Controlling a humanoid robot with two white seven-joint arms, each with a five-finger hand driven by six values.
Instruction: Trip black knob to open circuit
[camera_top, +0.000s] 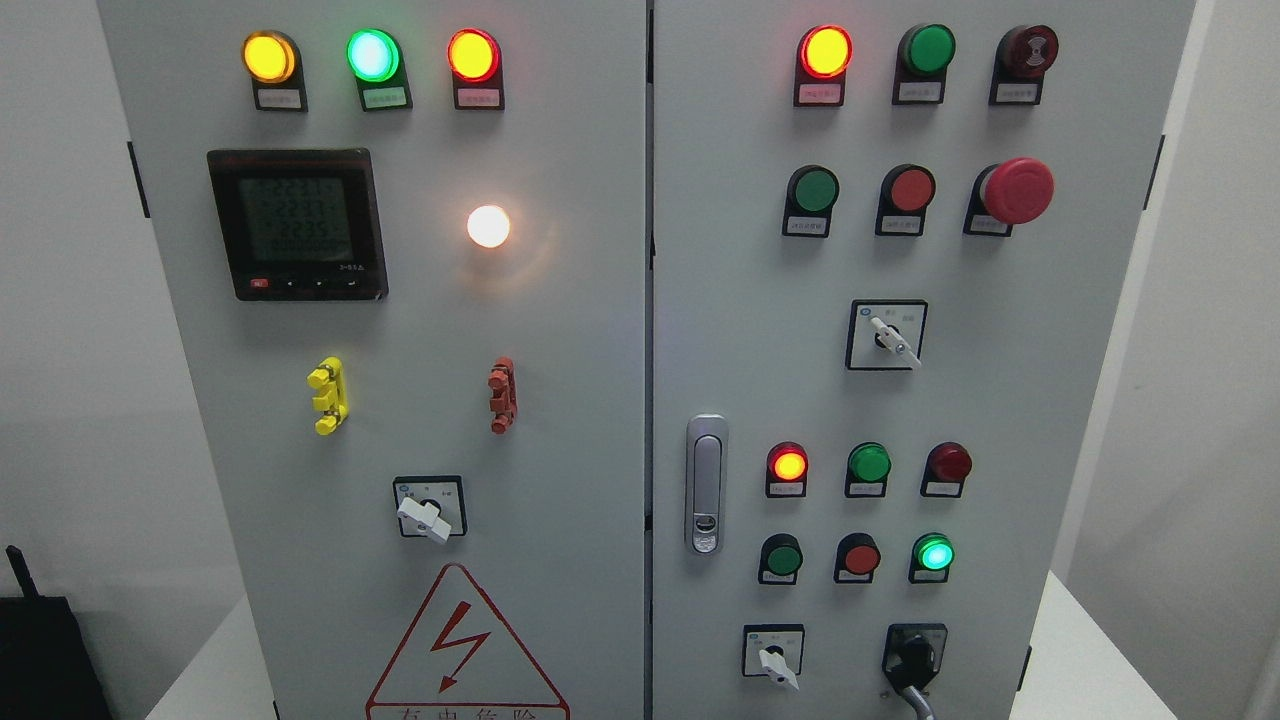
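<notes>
Neither hand of the robot shows in the head view, so whether they are released, clenched or grasping anything cannot be told.

Nearest, at the bottom edge of the right door, sits the black knob (914, 655) on its black plate, with a grey lever or cable running down from it out of the picture. Just to its left is a white-handled switch (773, 655). On the left door at the same level is a red lightning warning triangle (466, 650), and above it another white-handled switch (429, 510).

Higher on the right door, a silver door handle (706, 485) stands upright near the seam, beside two rows of small lamps and buttons; the red lamp (788, 465) and a green lamp (934, 553) are lit. Further up come a third white-handled switch (887, 336) and a big red mushroom button (1015, 190).

On the left door a yellow clip (328, 396) and a red clip (502, 395) sit below a black meter (297, 223) and a glowing white lamp (488, 226). Along the top, yellow, green and red lamps shine.
</notes>
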